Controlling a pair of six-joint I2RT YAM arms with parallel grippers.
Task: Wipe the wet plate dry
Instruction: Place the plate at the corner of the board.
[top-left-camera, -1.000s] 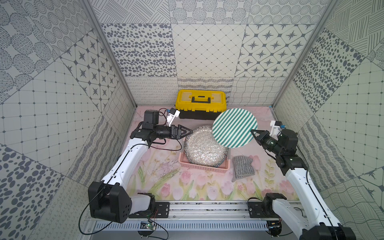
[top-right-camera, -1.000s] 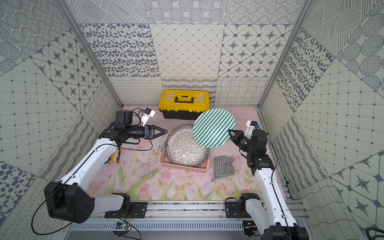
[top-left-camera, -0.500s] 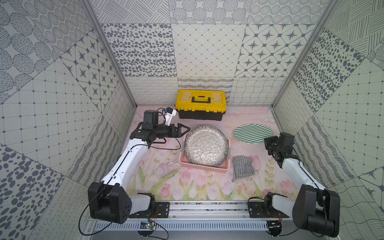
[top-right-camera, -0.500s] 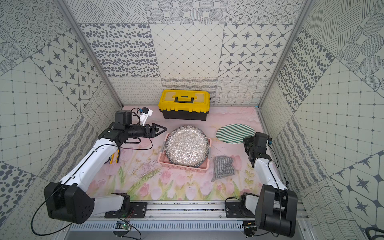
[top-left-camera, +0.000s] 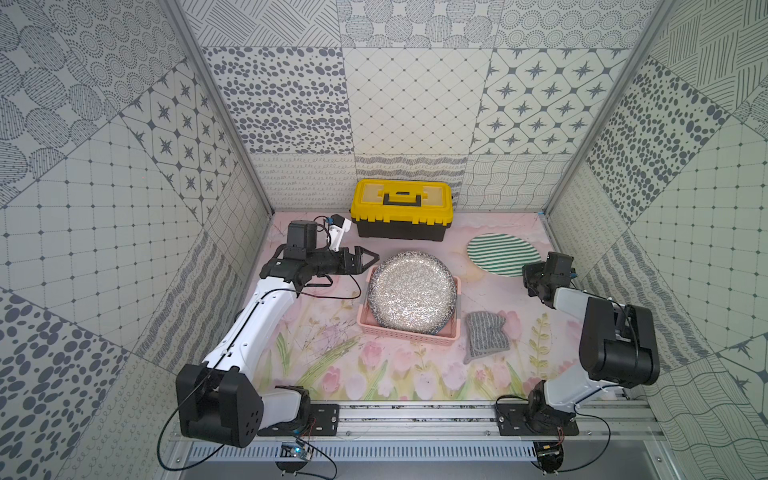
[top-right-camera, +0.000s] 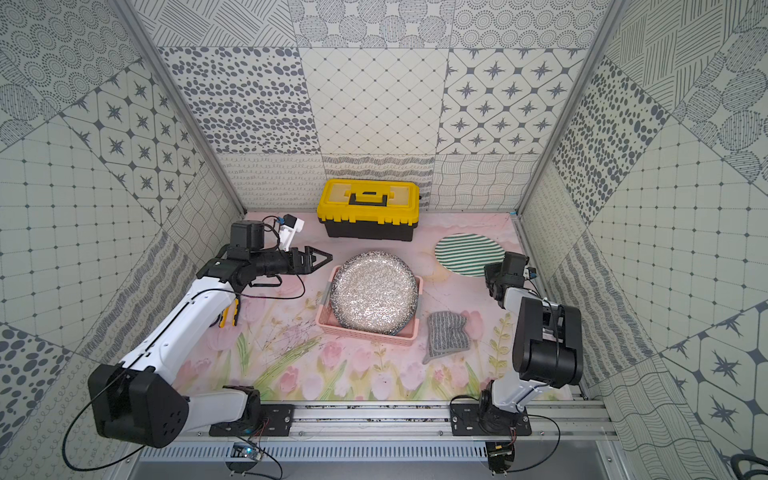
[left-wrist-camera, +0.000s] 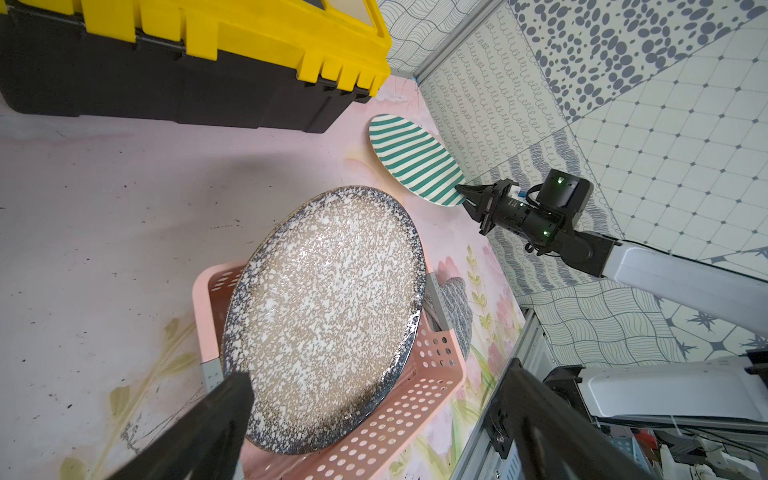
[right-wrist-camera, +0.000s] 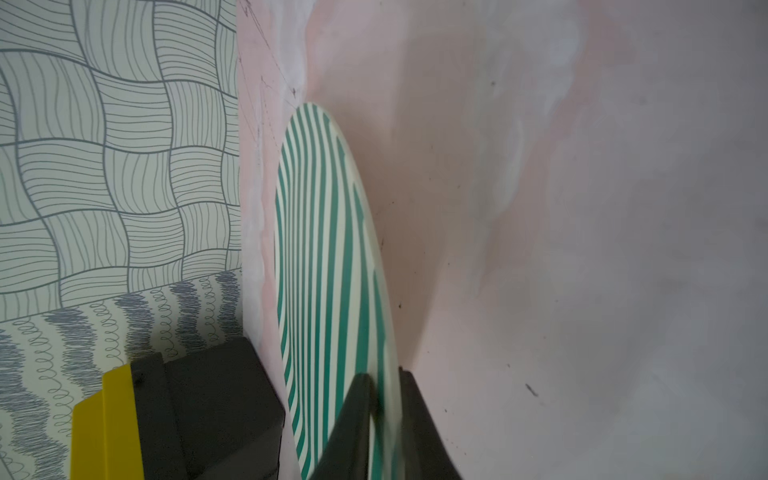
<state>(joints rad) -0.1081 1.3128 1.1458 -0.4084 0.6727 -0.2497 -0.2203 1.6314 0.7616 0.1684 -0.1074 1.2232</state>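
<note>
Patterned panels wall in a flowered pink bench (top-left-camera: 332, 365). Near its right wall the right pincer (left-wrist-camera: 464, 195) straddles the rim of the striped plate (top-left-camera: 503, 257), which is tilted with that rim up off the bench. The jaws stand a sliver apart on either side of that rim, and whether they pinch it or sit loose I cannot tell. The left pincer (top-left-camera: 370, 258) hangs empty with jaws spread wide, just beside the speckled plate (top-left-camera: 411, 297) that rests tilted in the pink basket (top-left-camera: 409, 337). The grey cloth (top-left-camera: 486, 338) lies rumpled on the bench beside the basket, touched by neither arm and apart from the striped plate.

Wiping looks not yet begun. A plate is at the right pincer but no cloth is in hand, so fetching the cloth and rubbing the plate dry are all left. Which plate is the wet one is a guess, since no drops or sheen show on the stripes. In both top views the right wrist covers the pincer's tips, and the right wrist view blurs the rim between the fingers (right-wrist-camera: 353, 415).
</note>
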